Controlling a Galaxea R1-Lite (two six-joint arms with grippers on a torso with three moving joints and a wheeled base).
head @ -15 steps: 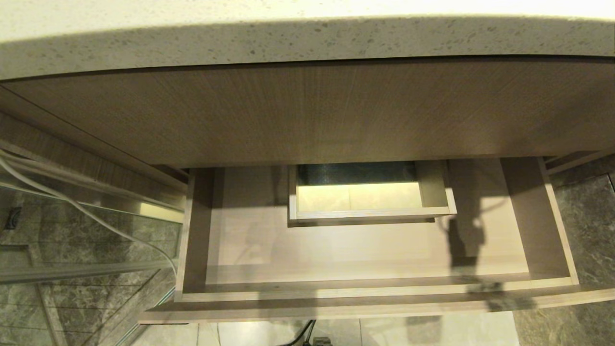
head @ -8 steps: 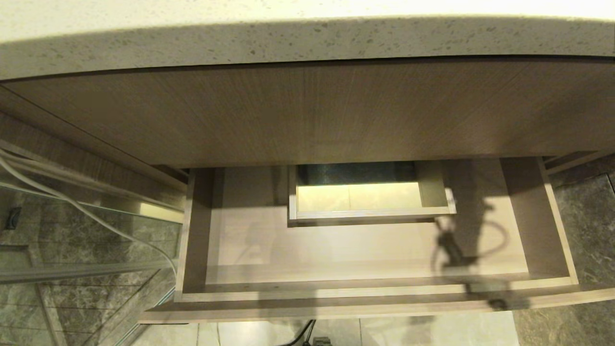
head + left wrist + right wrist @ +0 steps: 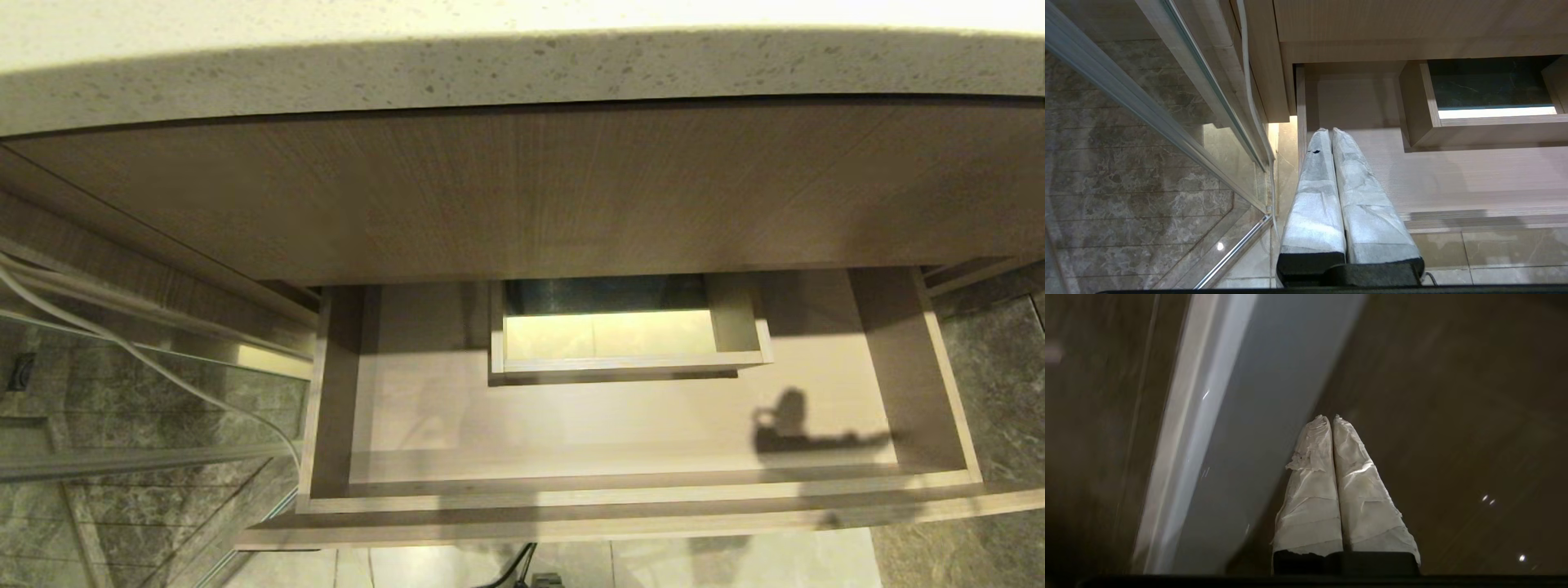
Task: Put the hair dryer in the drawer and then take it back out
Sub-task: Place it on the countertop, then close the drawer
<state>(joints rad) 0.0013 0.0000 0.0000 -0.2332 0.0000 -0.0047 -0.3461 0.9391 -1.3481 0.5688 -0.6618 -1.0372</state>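
The drawer (image 3: 637,416) stands pulled out below the speckled countertop (image 3: 522,73), under a taller wood-grain panel (image 3: 522,196). Its floor is bare pale wood. A boxed cutout (image 3: 629,331) sits in the middle of the drawer's back, its walls rising from the floor and a lit yellowish surface showing through its opening. A dark shadow (image 3: 808,433) lies on the drawer floor near the right wall, close to the front edge. The hair dryer appears in none of the views, so where it lies cannot be told.

The left gripper (image 3: 1331,130) hangs beside the drawer's left front corner, over the spot where the drawer's left wall meets the floor tiles. Its two wrapped fingers (image 3: 1314,192) are pressed together along their whole length, with nothing between them. To the drawer's left runs a glass pane (image 3: 147,408) in a metal frame, and a white cable (image 3: 155,367) trails down past it.

The right gripper (image 3: 1331,416) does not show from the head camera. In its own wrist view its fingers (image 3: 1363,498), wrapped in pale crumpled tape, are also pressed together and hold nothing. Behind them is only a dim brown surface and a pale slanting band (image 3: 1241,416); what those are cannot be told.
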